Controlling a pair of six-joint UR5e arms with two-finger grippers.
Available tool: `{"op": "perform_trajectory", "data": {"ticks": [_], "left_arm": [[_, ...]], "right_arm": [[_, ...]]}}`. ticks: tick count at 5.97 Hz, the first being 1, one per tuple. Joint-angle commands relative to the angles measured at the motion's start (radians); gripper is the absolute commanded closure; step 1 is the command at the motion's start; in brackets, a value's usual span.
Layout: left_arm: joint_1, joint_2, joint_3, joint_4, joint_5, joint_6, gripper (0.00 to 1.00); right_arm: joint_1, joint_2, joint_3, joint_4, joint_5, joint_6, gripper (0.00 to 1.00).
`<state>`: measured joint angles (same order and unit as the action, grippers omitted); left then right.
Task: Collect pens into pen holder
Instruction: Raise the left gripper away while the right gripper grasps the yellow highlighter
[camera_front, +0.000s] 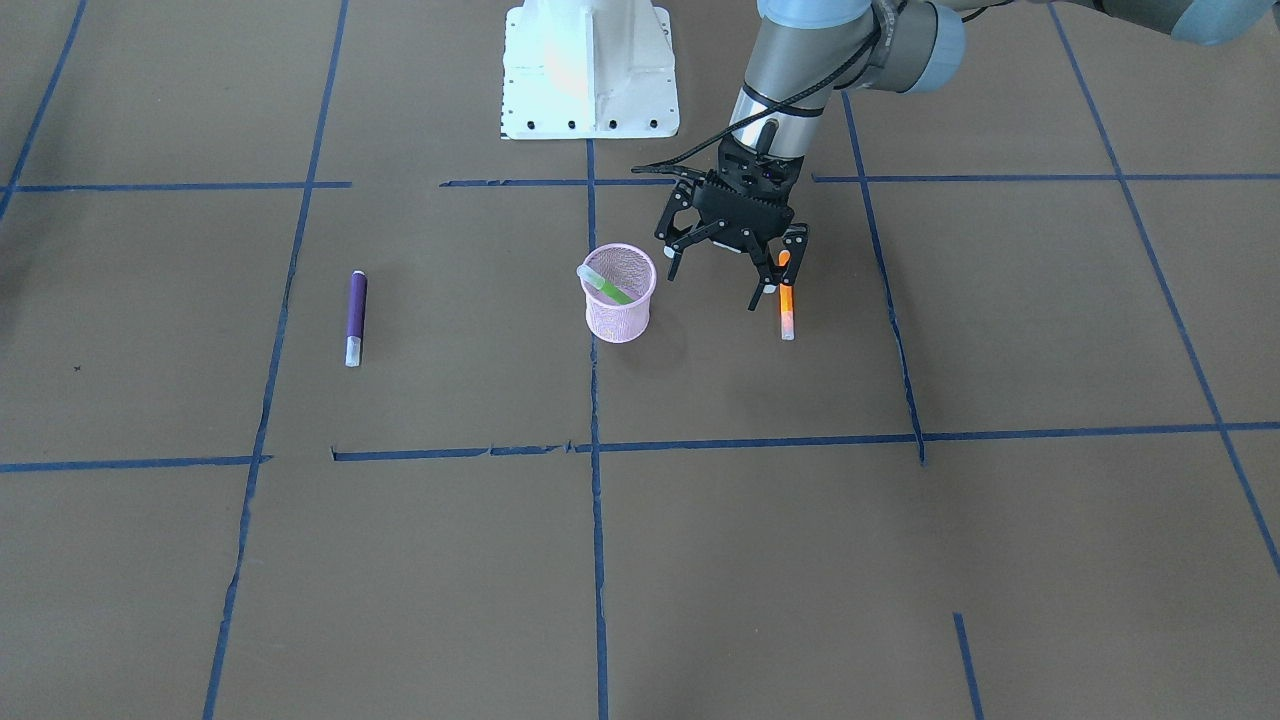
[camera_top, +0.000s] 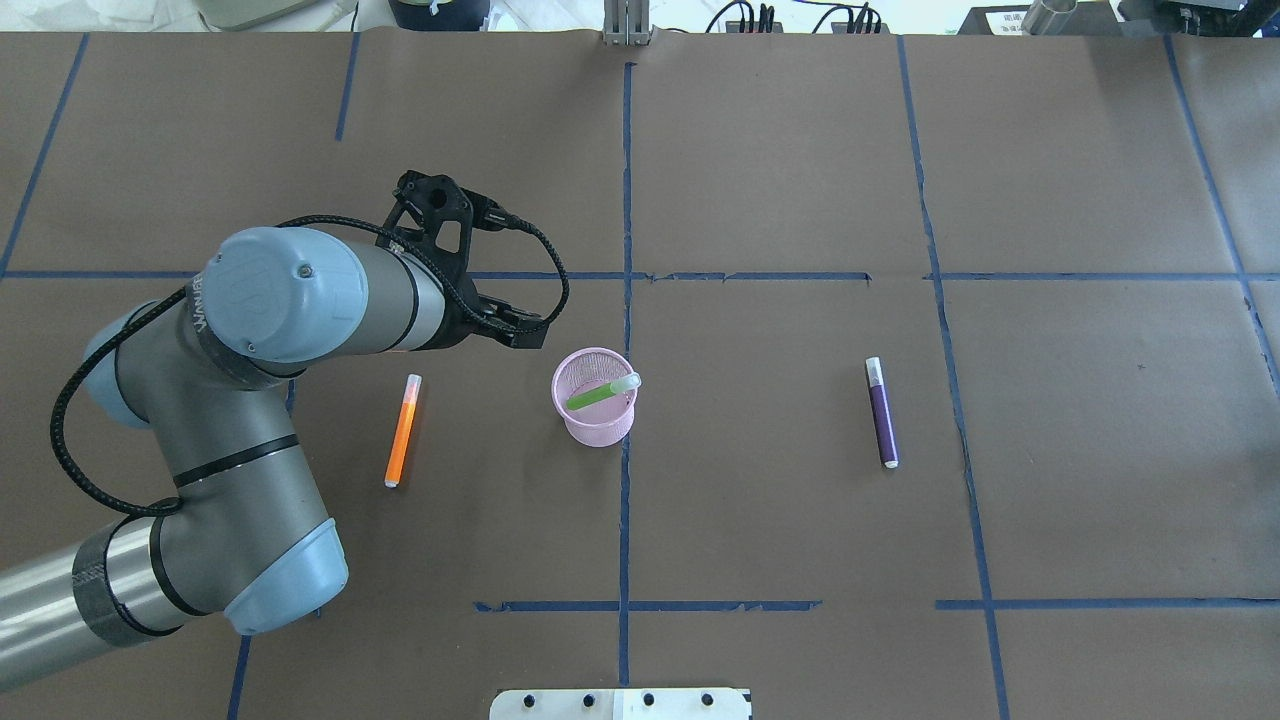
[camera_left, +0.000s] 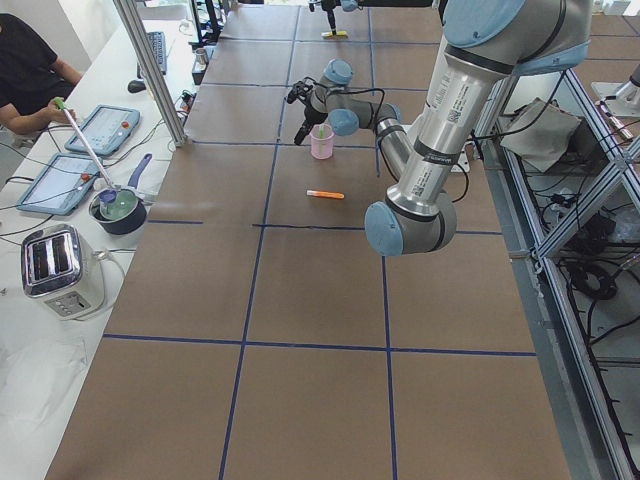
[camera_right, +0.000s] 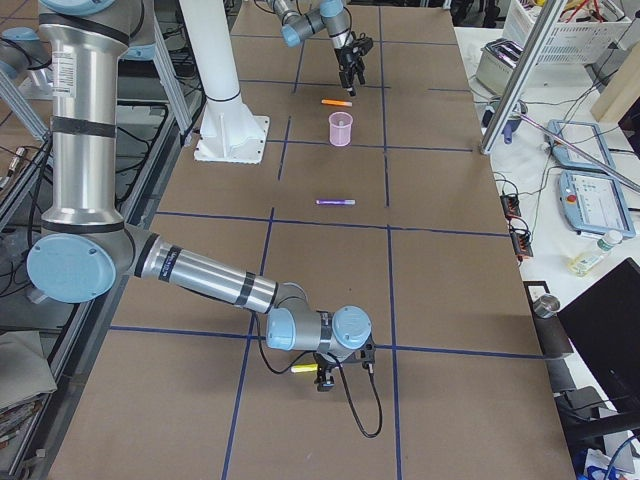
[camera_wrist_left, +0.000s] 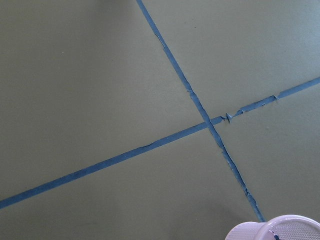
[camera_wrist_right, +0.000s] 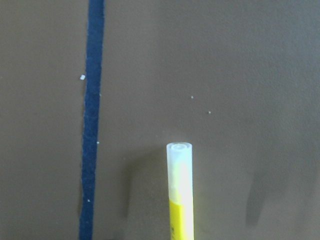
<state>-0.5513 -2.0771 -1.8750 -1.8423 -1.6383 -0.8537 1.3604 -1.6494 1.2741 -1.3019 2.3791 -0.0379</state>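
Note:
The pink mesh pen holder (camera_front: 620, 318) (camera_top: 597, 425) stands upright mid-table with the green pen (camera_front: 606, 288) (camera_top: 598, 393) leaning inside it. The orange pen (camera_front: 786, 308) (camera_top: 402, 432) lies flat beside it; the purple pen (camera_front: 356, 315) (camera_top: 881, 412) lies flat on the holder's other side. My left gripper (camera_front: 722, 282) is open and empty, hovering between holder and orange pen. The holder's rim (camera_wrist_left: 272, 229) shows in the left wrist view. My right gripper (camera_right: 322, 376) is low over a yellow pen (camera_wrist_right: 180, 197) (camera_right: 303, 368) far from the holder; it is open.
The white robot base (camera_front: 588, 70) stands behind the holder. Blue tape lines (camera_front: 595, 450) grid the brown table. A side bench with a toaster (camera_left: 60, 270), a pot (camera_left: 120, 208) and tablets runs along the far edge, where a person (camera_left: 25, 70) sits.

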Motion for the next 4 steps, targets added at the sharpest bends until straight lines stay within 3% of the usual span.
{"op": "perform_trajectory", "data": {"ticks": [1,3,4], "left_arm": [[-0.001,0.0,-0.001,0.0,0.0,-0.001,0.0],[-0.001,0.0,-0.001,0.0,0.0,-0.001,0.0],[-0.004,0.002,-0.003,0.0,-0.002,0.001,0.0]], "right_arm": [[-0.007,0.008,-0.013,0.0,0.002,0.004,0.48],[-0.009,0.016,-0.006,-0.005,0.003,0.004,0.91],[-0.009,0.019,-0.03,0.001,0.006,0.003,1.0]]}}
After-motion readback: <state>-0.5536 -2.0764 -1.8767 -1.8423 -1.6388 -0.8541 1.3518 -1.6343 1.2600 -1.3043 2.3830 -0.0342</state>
